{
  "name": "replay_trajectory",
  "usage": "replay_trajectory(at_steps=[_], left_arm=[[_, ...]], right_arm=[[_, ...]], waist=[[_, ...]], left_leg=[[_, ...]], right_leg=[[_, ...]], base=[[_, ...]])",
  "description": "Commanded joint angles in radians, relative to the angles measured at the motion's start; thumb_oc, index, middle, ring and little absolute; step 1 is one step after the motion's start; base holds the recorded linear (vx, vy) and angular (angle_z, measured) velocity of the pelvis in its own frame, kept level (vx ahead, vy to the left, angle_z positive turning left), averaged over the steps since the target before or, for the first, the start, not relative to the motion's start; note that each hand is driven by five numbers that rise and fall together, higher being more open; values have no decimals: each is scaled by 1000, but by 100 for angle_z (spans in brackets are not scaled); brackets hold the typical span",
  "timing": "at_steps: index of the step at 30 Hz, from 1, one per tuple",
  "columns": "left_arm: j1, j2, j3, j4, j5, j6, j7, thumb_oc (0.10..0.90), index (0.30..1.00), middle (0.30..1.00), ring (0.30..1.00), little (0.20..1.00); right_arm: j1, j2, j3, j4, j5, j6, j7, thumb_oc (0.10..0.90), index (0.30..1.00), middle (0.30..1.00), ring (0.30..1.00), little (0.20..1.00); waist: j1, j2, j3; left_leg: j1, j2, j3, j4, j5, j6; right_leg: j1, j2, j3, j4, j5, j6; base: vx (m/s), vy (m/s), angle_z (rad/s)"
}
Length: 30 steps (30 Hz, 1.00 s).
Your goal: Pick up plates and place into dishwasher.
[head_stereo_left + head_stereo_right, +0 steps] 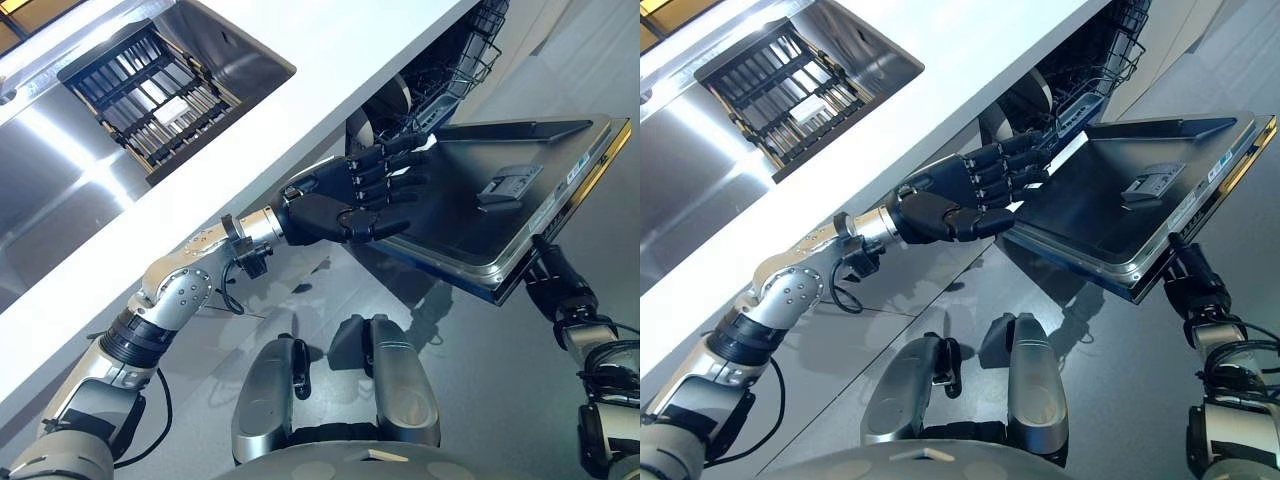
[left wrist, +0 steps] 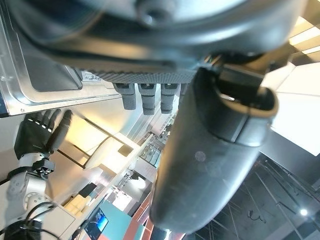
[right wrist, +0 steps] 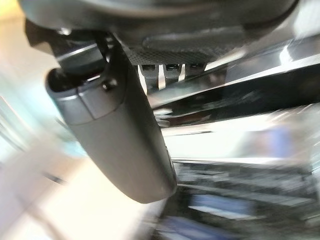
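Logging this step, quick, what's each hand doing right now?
Left hand: open, fingers straight, over the near edge of the dishwasher door.
Right hand: under the door's outer edge, fingers hidden; cannot be told.

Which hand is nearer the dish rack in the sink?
Left. The left hand reaches over the dishwasher door, below the counter holding the rack; the right hand sits beneath the door's far edge.

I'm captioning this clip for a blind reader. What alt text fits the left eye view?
The open dishwasher door is between both hands: the left hand hovers with straight fingers over its near corner, and the right hand is under its outer edge. A white countertop and a sink with a black rack lie beyond.
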Motion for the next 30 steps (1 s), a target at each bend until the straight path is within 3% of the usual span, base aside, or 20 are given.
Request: replay_trajectory(at_steps=[1,5,11,14,18,22,30], left_arm=[[13,-40,8,-120,-100,-70,-32,800,900,900,900,900],[17,-59,17,-107,-84,-64,-38,800,900,900,900,900],[30,-73,23,-82,-74,-70,-50,800,900,900,900,900],[33,-83,29,-70,-65,-68,-50,800,900,900,900,900],[44,-107,47,-51,-47,-63,-60,800,900,900,900,900],[32,-129,59,-47,-44,-43,-55,800,900,900,900,900],[21,-145,68,-43,-40,-22,-57,800,900,900,900,900]], right_arm=[[-182,45,128,44,-212,-9,34,800,900,900,900,900],[-253,31,213,11,-328,15,132,800,900,900,900,900],[-260,48,354,-166,-451,-6,207,800,900,900,900,900],[-279,69,378,-257,-420,-1,180,800,900,900,900,900],[-333,122,366,-362,-281,-55,142,800,900,900,900,900],[-406,183,331,-387,-237,-111,99,800,900,900,900,900],[-480,218,281,-431,-141,-188,76,800,900,900,900,900]], waist=[[73,3,-142],[81,1,-133],[82,-7,-124],[81,-8,-122],[89,-4,-121],[103,1,-127],[121,0,-152]], left_leg=[[-66,-11,-47,62,35,70],[-68,-10,-56,62,46,71],[-63,-10,-64,60,58,67],[-57,-11,-66,54,58,66],[-48,-16,-70,41,51,63],[-47,-25,-74,40,44,61],[-44,-41,-76,48,21,64]], right_leg=[[74,7,-33,22,27,-57],[79,11,-37,18,27,-66],[85,9,-33,20,27,-66],[90,11,-30,19,25,-66],[99,7,-28,22,17,-64],[103,2,-30,24,12,-59],[113,-9,-37,20,9,-50]], base=[[4,-37,3],[7,-34,-11],[28,-18,-8],[48,12,-17],[36,28,-16],[33,34,-14],[48,37,4]])
